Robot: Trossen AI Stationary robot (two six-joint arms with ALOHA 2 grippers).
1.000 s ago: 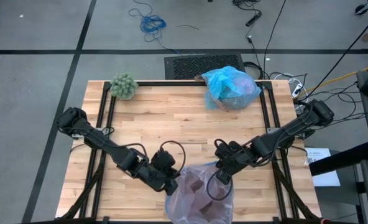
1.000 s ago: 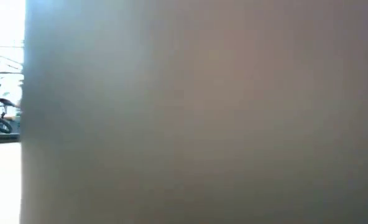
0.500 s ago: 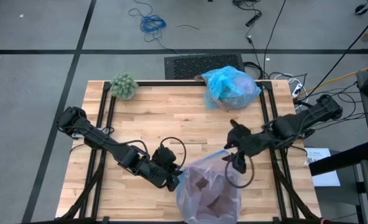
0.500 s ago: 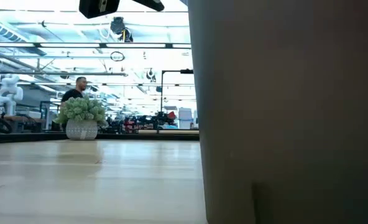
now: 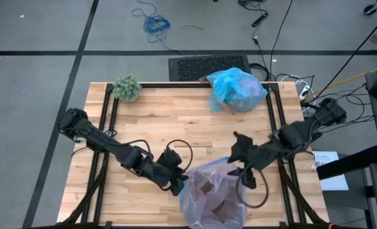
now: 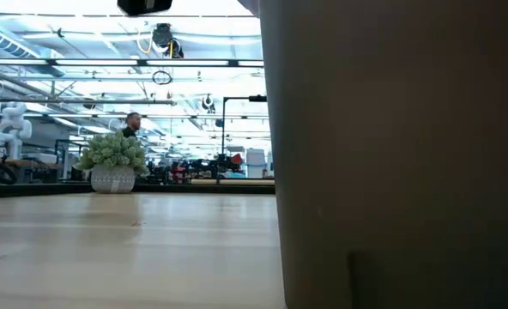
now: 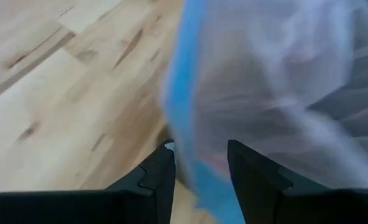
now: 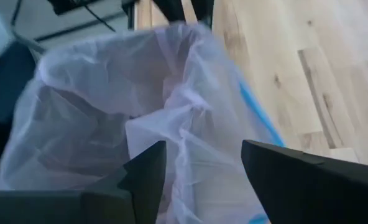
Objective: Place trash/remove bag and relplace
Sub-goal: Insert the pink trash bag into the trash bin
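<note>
Here we see a green potted plant and a light-blue bag (image 5: 237, 90) at the table's far edge; both grippers, left gripper (image 5: 177, 186) and right gripper (image 5: 242, 170), flank the pink bag (image 5: 212, 194), fingers parted, holding nothing.

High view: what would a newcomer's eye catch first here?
The pink bag with a blue rim at the table's near edge, flanked by the left gripper and right gripper, both open. Next, the light-blue bag at the far edge, and a green potted plant at the far-left corner.
</note>
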